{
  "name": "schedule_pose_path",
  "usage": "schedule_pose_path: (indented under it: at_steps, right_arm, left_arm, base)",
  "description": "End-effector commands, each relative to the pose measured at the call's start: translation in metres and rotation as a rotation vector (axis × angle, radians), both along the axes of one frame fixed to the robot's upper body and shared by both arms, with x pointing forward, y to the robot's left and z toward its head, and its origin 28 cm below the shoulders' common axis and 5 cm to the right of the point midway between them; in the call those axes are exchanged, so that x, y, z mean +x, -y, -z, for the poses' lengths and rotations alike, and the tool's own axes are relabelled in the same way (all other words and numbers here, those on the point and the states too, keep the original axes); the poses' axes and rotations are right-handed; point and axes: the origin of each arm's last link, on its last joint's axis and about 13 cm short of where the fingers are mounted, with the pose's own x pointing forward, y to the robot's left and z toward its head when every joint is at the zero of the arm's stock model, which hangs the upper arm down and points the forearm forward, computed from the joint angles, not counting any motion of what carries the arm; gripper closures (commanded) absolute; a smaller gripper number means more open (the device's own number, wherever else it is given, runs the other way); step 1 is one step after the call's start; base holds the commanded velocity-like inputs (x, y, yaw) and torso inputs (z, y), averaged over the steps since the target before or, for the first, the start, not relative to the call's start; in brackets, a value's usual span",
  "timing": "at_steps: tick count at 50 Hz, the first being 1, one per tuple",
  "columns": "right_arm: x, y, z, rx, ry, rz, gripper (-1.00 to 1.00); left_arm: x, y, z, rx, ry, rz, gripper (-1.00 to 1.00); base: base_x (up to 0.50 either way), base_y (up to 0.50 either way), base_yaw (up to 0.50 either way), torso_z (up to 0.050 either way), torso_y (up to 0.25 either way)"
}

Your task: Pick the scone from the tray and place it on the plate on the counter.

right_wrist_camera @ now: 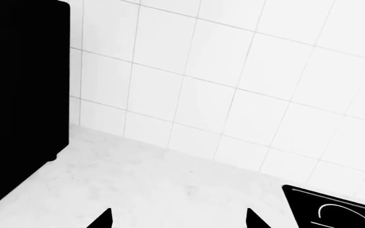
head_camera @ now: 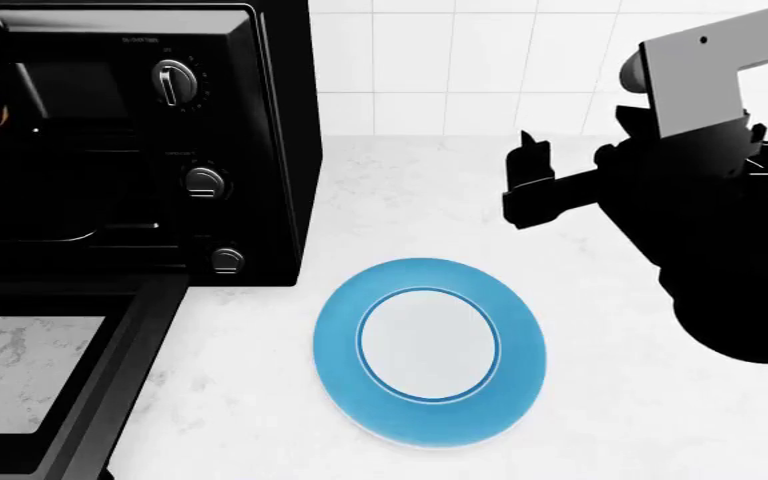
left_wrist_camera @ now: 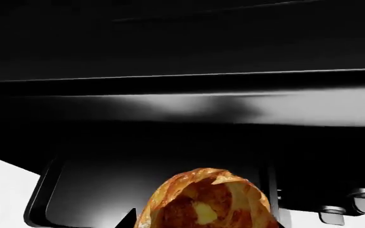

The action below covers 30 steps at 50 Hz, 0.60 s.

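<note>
Scone [left_wrist_camera: 206, 202] sits gripped in left claw [left_wrist_camera: 201, 223], plate [head_camera: 430, 349] bare.

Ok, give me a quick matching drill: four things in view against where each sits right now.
Things:
1. scone
2. plate
3. toaster oven door
4. right gripper

Places:
A. folded down open, at the oven's front
B. bare, on the counter
C. close up at the left wrist camera, before the oven
D. hanging above the counter, beyond the plate

Pairs: 1-C, 2-B, 3-A, 4-D
</note>
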Motion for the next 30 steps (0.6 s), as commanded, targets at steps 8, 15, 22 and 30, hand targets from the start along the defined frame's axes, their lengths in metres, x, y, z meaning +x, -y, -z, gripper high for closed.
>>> schedule_pose_path:
  at_steps: [8,15,22,30]
  right_arm:
    - [0.000,0.001,-0.002,0.002,0.004,0.009,-1.00]
    - [0.001,0.002,-0.003,0.000,0.004,0.012,-1.00]
    - [0.003,0.002,-0.001,0.001,0.001,0.014,-1.00]
    - [0.002,0.002,-0.002,0.003,0.003,0.014,-1.00]
  left_arm:
    - [-0.015,0.043,-0.018,0.042,0.050,0.258,1.00]
    - [-0.017,0.058,-0.020,0.049,0.044,0.355,1.00]
    - [-0.028,0.070,-0.023,0.033,0.043,0.461,1.00]
    - [-0.045,0.084,-0.029,0.035,0.056,0.576,1.00]
  base:
    - [0.00,0.00,0.00,0.000,0.000]
    - [0.00,0.00,0.00,0.000,0.000]
    - [0.00,0.00,0.00,0.000,0.001]
    - [0.00,0.00,0.00,0.000,0.000]
